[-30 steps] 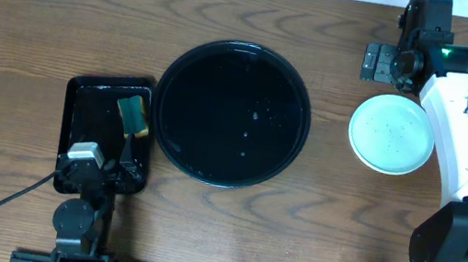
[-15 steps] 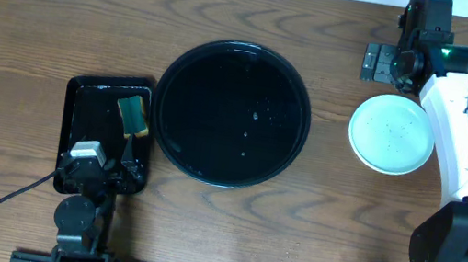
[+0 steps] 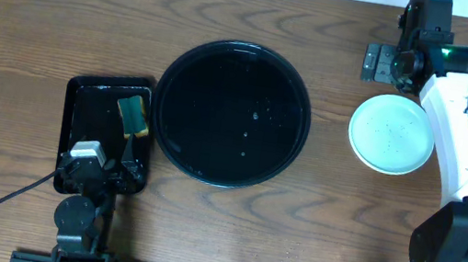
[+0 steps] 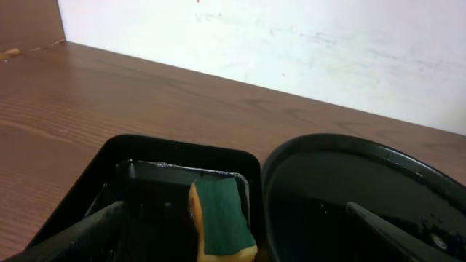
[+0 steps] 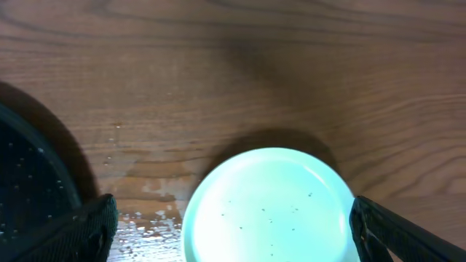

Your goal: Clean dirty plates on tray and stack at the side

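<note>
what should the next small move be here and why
Likely just ease the open right gripper up and away, then stop: the round tray holds no plates, only droplets, a clean-looking pale plate sits on the table to its right, the sponge lies in the rectangular tray, and the left gripper is open and empty too.
</note>
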`<state>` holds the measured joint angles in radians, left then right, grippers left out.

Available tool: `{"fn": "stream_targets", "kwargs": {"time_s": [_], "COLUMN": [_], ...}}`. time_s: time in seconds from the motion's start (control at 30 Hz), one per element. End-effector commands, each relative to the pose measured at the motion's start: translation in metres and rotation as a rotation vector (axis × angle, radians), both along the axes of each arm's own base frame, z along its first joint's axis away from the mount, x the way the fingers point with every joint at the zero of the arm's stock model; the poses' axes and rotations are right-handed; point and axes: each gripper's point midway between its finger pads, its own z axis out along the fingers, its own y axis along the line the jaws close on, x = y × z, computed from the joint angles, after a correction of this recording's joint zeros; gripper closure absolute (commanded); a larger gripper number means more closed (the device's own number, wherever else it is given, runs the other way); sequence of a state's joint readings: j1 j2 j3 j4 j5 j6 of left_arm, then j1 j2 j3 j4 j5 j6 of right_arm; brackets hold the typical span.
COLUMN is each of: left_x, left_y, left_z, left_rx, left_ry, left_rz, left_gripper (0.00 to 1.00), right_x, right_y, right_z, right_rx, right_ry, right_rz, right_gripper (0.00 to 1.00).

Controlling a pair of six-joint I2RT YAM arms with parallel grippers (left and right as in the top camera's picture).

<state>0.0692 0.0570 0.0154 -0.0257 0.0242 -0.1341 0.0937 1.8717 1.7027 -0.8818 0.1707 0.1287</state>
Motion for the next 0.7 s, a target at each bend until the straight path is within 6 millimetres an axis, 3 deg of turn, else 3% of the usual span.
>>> {"fn": "stream_targets", "kwargs": {"time_s": [0.0, 0.07, 0.17, 0.33, 0.53, 0.67], "left_x": [-0.002, -0.002, -0.002, -0.002, -0.002, -0.002], "left_y": [0.002, 0.002, 0.002, 0.002, 0.002, 0.002], "left_z": [-0.017, -0.017, -0.017, -0.017, -0.017, -0.017], "left_rx": [0.008, 0.008, 0.008, 0.008, 0.008, 0.008], "left_ry": [0.061, 0.061, 0.061, 0.061, 0.06, 0.061], "left_rz": [0.011, 0.012, 0.011, 0.011, 0.011, 0.011], "left_gripper": [0.09, 0.09, 0.09, 0.09, 0.09, 0.09], "right_x": [0.002, 0.001, -0.001, -0.02, -0.069, -0.113], "right_y": [-0.003, -0.004, -0.003, 0.0, 0.002, 0.004], "right_z": [0.017, 0.018, 0.039, 0.105, 0.198, 0.243], "right_rx": [-0.042, -0.044, -0.058, -0.04, -0.007, 0.033], "right_ry": [-0.036, -0.039, -0.088, -0.238, -0.466, -0.597], "right_rz": [0.013, 0.011, 0.035, 0.038, 0.053, 0.079], "right_gripper": [0.01, 0.01, 0.01, 0.01, 0.01, 0.01]}}
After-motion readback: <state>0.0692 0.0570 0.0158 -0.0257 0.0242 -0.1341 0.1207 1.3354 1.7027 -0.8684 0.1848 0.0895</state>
